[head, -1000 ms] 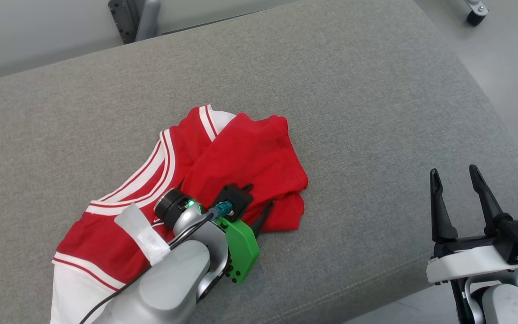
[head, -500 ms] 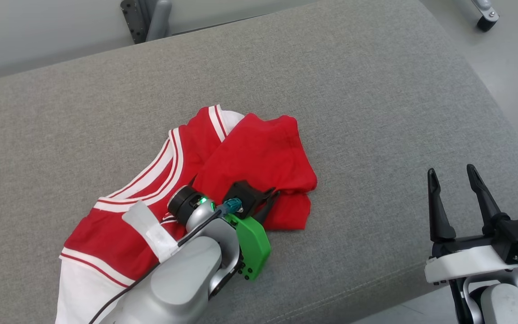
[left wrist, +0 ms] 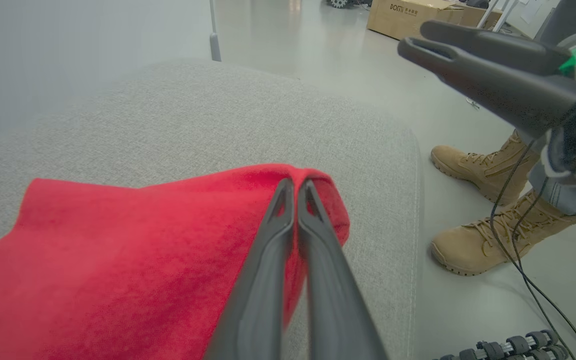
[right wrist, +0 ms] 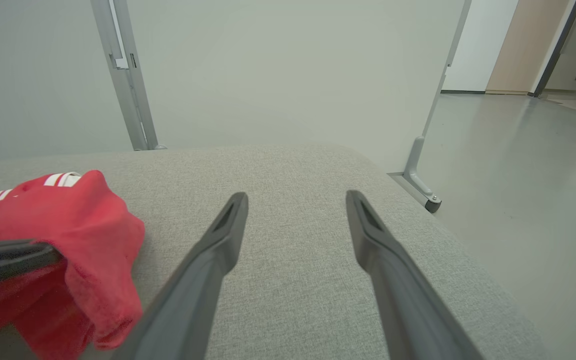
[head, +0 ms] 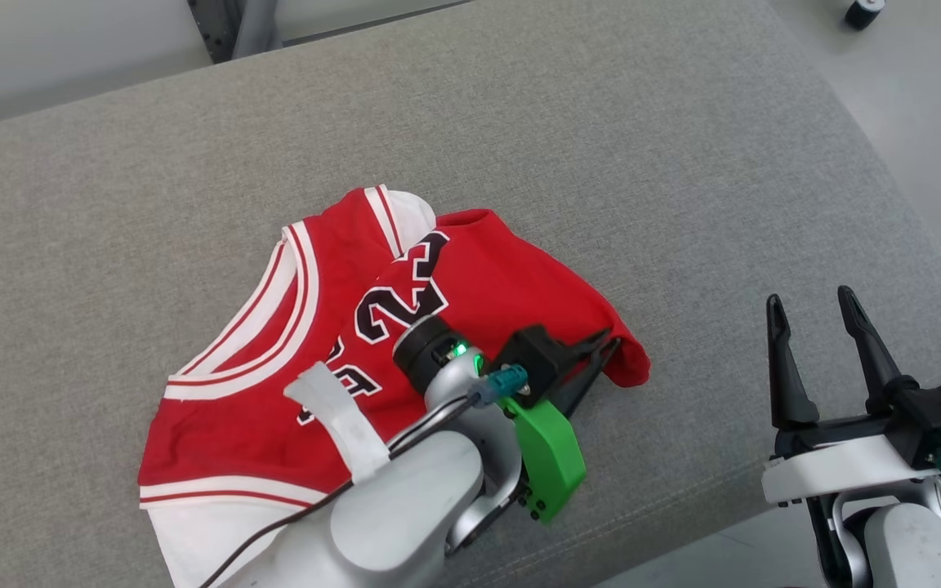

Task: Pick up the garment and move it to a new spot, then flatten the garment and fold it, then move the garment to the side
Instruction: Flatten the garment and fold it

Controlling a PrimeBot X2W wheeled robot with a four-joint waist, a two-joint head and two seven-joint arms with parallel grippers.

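Grey padded cushion (head: 601, 163), red and white jersey (head: 274, 359) numbered 23 lying on the cushion's near middle, left gripper (head: 611, 343) pinched tight on the jersey's red corner, right gripper (head: 809, 296) spread apart, holding nothing, over the cushion's near right edge.

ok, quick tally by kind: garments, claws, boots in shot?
Garments: 1, the red jersey
Claws: 2, left claw shut on the cloth, right claw open
Boots: 2, a person's far boot and near boot on the floor
Total: 5
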